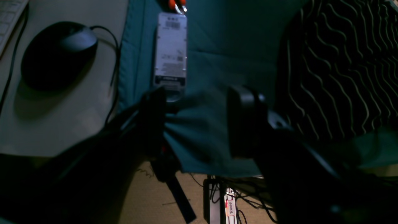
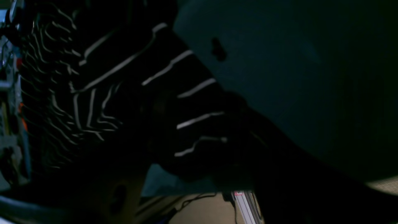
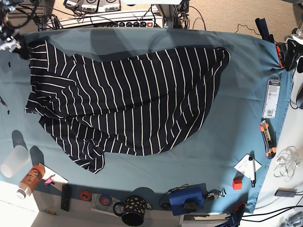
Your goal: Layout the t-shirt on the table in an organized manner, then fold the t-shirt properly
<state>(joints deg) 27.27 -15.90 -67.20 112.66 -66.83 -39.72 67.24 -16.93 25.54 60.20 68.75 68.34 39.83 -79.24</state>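
The t-shirt is soft and limp; both released tools should pinch the hem corners beside them.

A robotics lab: power strips and tangled cables behind the table, tools along its edge

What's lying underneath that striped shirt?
The t-shirt lies spread on the table, whose teal cloth shows all around it. Whether anything else sits beneath the fabric cannot be seen; the shirt covers it.
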